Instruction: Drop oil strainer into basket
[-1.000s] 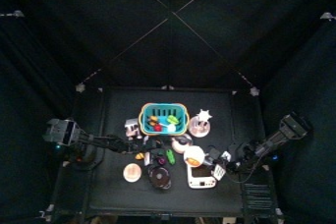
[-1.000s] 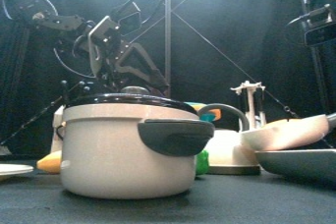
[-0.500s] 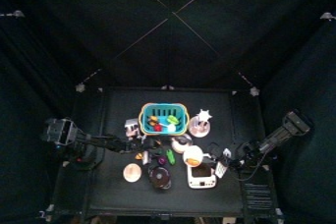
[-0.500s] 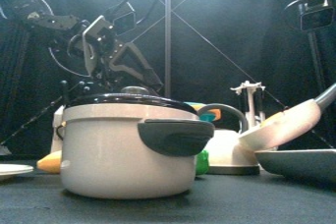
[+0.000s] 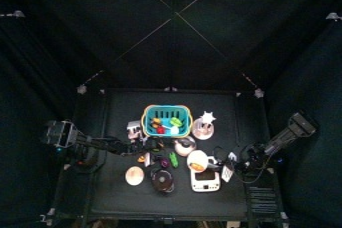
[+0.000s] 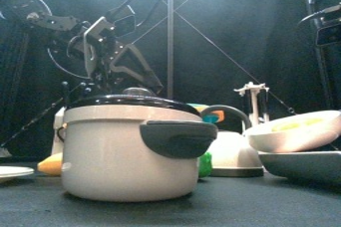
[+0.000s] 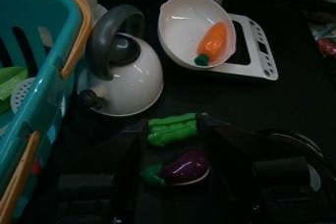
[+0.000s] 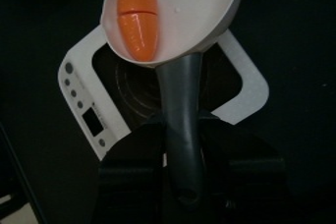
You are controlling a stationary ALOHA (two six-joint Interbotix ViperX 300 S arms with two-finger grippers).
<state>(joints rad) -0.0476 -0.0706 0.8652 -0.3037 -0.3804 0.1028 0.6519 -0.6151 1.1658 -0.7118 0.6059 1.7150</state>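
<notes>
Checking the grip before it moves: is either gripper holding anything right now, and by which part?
The right gripper holds the white pan, carrot inside, by its grey handle. The left gripper holds nothing.

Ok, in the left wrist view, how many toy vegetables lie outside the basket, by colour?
Orange: 1, the carrot in the pan
Green: 1, the green vegetable
Purple: 1, the eggplant
Total: 3

Beside the glossy teal plastic basket (image 7: 39, 90), the white kettle (image 7: 125, 81) looks smooth and shiny, its handle matt grey, and the white pan glossy plastic.
</notes>
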